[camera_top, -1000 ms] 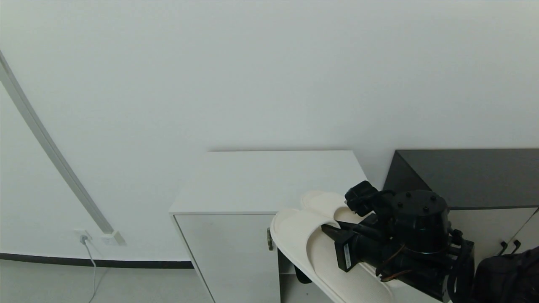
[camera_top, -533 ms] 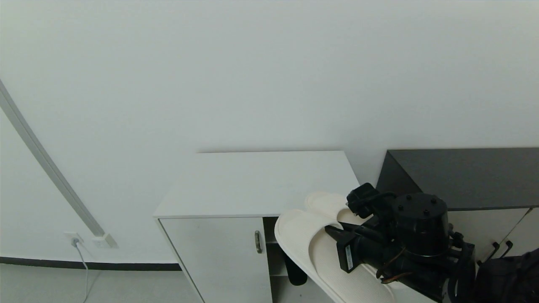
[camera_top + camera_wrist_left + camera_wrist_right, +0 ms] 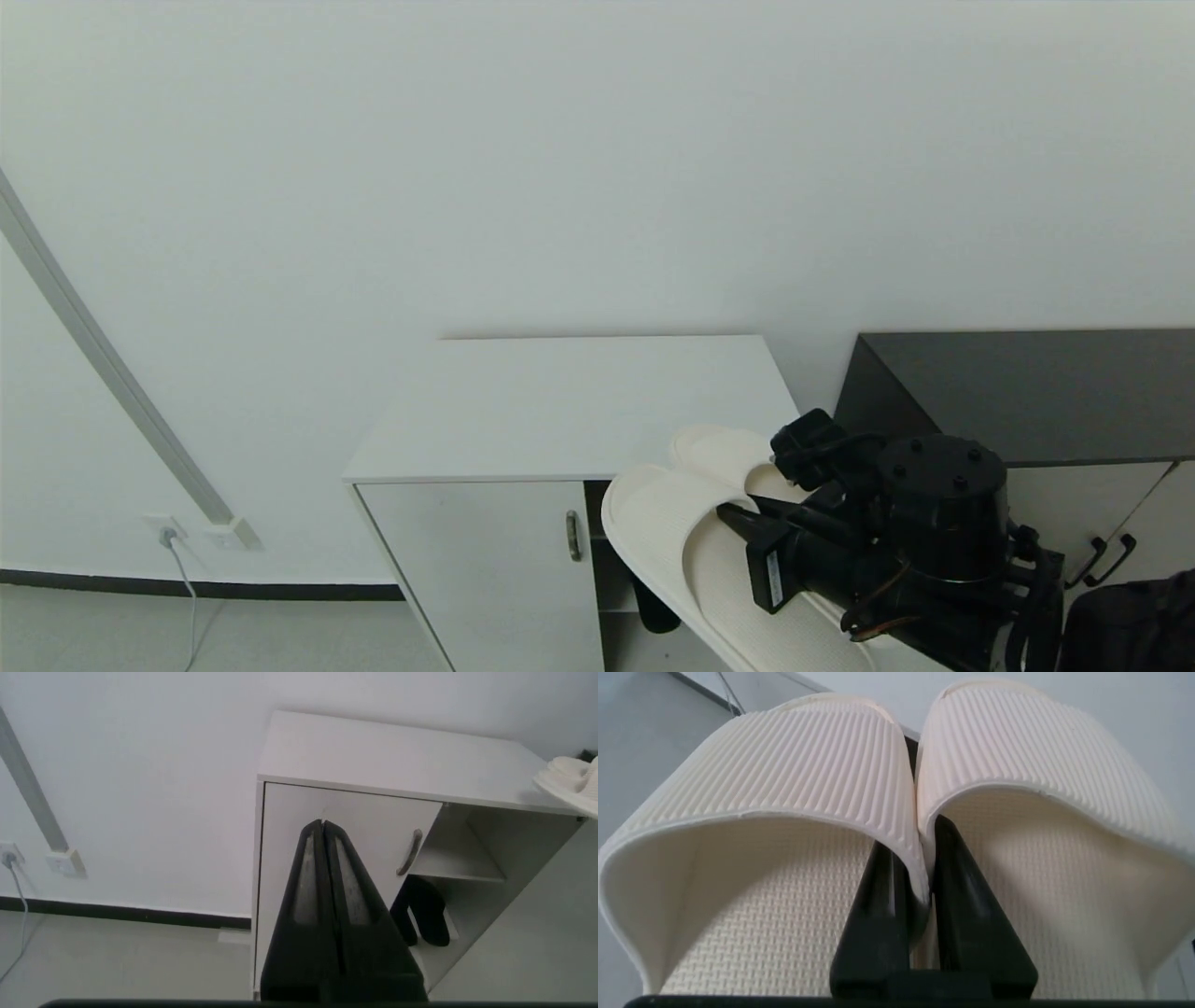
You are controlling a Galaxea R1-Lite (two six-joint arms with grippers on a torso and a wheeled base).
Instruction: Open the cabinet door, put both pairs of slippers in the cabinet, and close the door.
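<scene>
The right gripper (image 3: 920, 873) clamps the white slippers (image 3: 672, 532) before the cabinet's (image 3: 560, 411) open right half, where black slippers (image 3: 425, 915) lie. The left gripper (image 3: 323, 835), fingers pressed together and empty, faces the left door (image 3: 485, 560). A dark cabinet (image 3: 1027, 392) stands just beside.

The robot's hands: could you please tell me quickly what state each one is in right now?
Left hand: closed, holding nothing.
Right hand: closed on the pair of cream slippers, pinching their inner edges together.

plain white wall (image 3: 597, 140), grey floor (image 3: 93, 635), dark-topped sideboard (image 3: 1027, 392) at right
</scene>
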